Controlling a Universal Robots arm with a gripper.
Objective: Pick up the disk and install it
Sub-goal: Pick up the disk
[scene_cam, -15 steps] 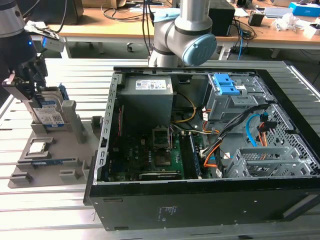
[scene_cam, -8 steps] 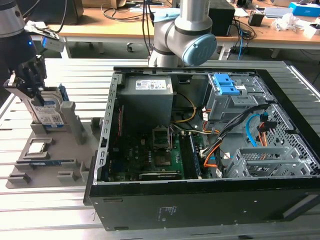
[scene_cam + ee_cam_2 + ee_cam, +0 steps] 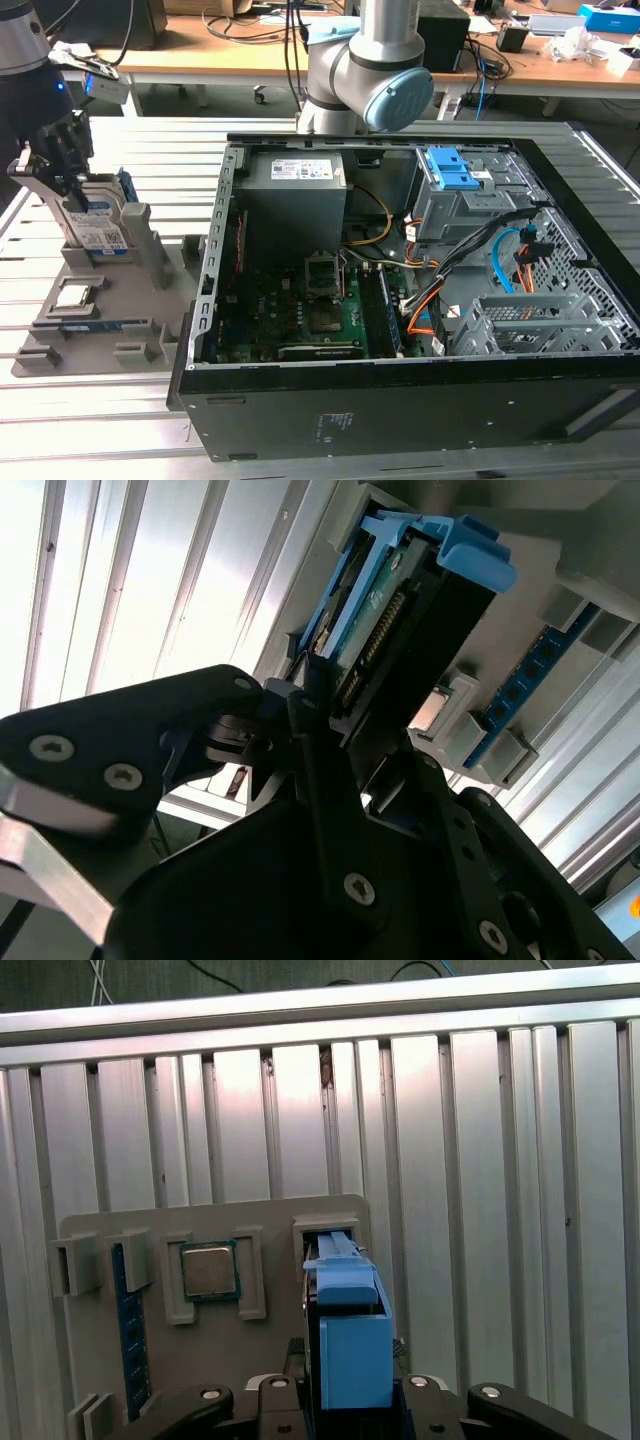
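The grey holder tray [image 3: 150, 325] on the slatted table carries a square silver chip [image 3: 75, 296] in one pocket, a blue memory stick [image 3: 95, 326] in a slot, and the disk [image 3: 98, 228] standing upright in its own slot. The disk is silver with a white-and-blue label, edged in a bright blue bracket. The gripper [image 3: 72, 185] is clamped across its top edge. On the exterior view's right sits the open computer case [image 3: 400, 420].

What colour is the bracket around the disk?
The disk's bracket is bright blue; clearest in the first wrist view.
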